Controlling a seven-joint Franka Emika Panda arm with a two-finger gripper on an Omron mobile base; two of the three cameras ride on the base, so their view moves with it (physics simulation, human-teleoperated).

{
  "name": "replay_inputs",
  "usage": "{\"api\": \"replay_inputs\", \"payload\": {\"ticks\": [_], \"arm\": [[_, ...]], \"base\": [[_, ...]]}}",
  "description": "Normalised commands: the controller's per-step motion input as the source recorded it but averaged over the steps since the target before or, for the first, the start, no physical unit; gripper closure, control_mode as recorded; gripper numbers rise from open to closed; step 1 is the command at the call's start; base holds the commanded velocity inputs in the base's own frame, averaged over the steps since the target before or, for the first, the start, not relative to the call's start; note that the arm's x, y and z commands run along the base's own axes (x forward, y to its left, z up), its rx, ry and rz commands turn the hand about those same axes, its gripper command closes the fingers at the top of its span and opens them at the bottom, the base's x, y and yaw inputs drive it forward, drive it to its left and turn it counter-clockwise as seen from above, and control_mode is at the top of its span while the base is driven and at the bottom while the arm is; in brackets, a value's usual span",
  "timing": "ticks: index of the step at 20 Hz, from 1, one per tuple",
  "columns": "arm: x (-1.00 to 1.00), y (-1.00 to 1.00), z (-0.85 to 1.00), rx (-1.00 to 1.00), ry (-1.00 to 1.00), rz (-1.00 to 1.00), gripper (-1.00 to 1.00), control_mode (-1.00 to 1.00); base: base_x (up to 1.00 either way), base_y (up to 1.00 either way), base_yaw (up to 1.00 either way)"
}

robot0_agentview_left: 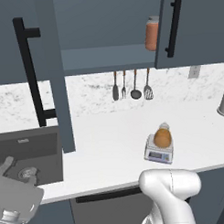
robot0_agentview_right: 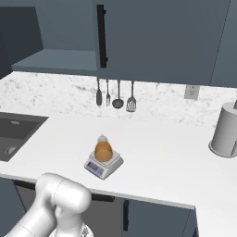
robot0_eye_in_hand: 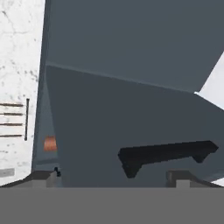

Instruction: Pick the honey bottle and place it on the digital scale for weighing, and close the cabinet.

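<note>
1. A white countertop (robot0_agentview_left: pixel 110 132) runs along a speckled marble backsplash.
2. The digital scale (robot0_agentview_left: pixel 158 151) sits directly on it near the front edge, display facing forward.
3. A dark sink (robot0_agentview_left: pixel 28 155) is set into the countertop at the left end.
4. A grey paper towel roll on a holder stands on the countertop at the right, well apart from the digital scale.
5. The cabinet's inner shelf (robot0_agentview_left: pixel 102 57) carries a reddish-orange jar (robot0_agentview_left: pixel 152 33) at its right end.

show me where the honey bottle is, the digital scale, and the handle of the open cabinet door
honey bottle (robot0_agentview_left: pixel 162 137), left base view, on its amber body.
digital scale (robot0_agentview_left: pixel 158 154), left base view, on its front display panel.
open cabinet door handle (robot0_agentview_left: pixel 30 71), left base view, on the long black vertical bar.
</note>
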Motion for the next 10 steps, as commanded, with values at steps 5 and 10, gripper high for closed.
{"api": "replay_inputs", "payload": {"ticks": [5, 10], "arm": [[1.00, 0.53, -0.80, 0.02, -0.06, 0.00, -1.00, -1.00], [0.89, 0.24, -0.92, 0.04, 0.00, 0.00, -1.00, -1.00]], "base": [[0.00, 0.00, 0.00], [0.00, 0.00, 0.00]]}}
